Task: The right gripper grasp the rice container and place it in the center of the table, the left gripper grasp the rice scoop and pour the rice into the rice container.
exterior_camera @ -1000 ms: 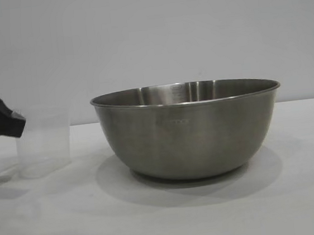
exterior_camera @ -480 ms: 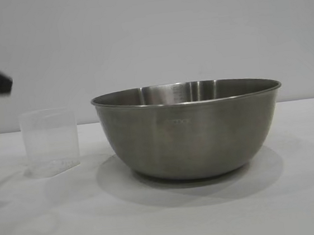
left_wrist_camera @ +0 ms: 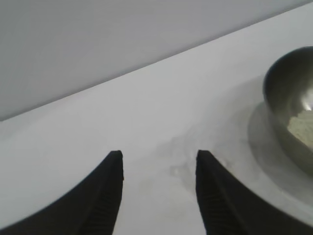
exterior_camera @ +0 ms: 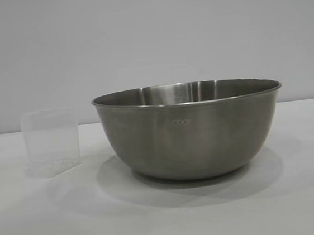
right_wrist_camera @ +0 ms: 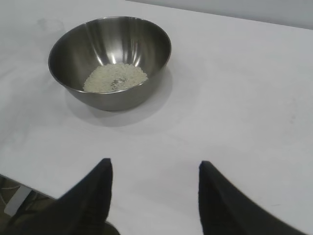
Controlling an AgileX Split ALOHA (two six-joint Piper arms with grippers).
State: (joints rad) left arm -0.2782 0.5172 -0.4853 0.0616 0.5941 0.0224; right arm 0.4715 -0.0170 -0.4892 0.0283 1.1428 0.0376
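Note:
The rice container (exterior_camera: 189, 131), a wide steel bowl, stands mid-table, and the rice (right_wrist_camera: 115, 77) lies in a heap on its bottom. The rice scoop (exterior_camera: 51, 141), a translucent plastic cup, stands upright on the table (exterior_camera: 167, 217) left of the bowl, free of any gripper, with a few grains at its bottom. My left gripper (left_wrist_camera: 159, 154) is open and empty above bare table, with the bowl (left_wrist_camera: 286, 93) off to one side. My right gripper (right_wrist_camera: 155, 162) is open and empty, well back from the bowl (right_wrist_camera: 122, 36). Neither gripper shows in the exterior view.
A plain grey wall (exterior_camera: 148, 34) runs behind the table. The table's near edge (right_wrist_camera: 29, 183) shows beside my right gripper, with the floor below it.
My left gripper let go of the scoop, rose up and to the left, and left the exterior view. The scoop stays standing, shifted slightly right. The bowl has not moved.

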